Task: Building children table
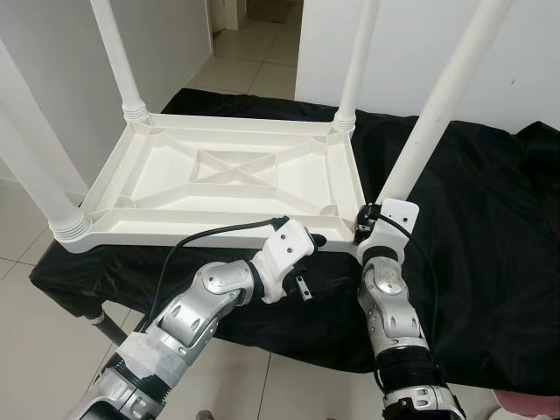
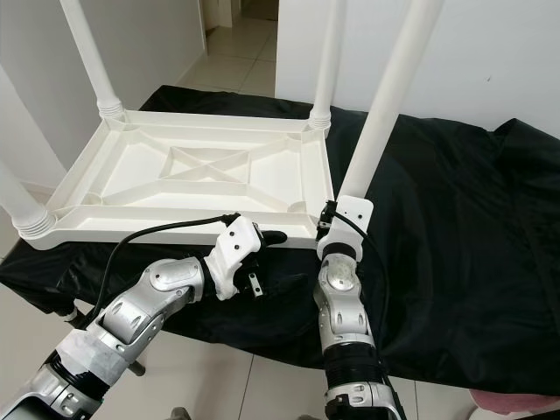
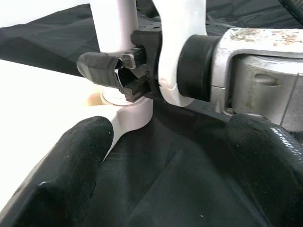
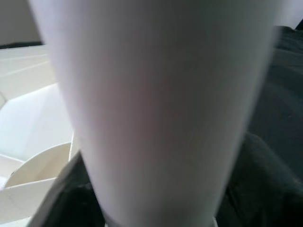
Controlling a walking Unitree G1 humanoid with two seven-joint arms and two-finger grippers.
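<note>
Both silver arms reach forward from the near edge. Right gripper [image 3: 120,71] closes its black fingers around the base of the white plastic table leg [image 1: 429,122] at the near right corner socket, steadying it for seating. Left gripper [image 1: 317,238] rests just beside that corner with fingers spread, holding nothing, placed to brace the inverted white plastic children's tabletop [image 1: 219,179]. Tabletop lies underside up on the black cloth [image 1: 490,227], exposing sockets; three other legs stand fitted.
</note>
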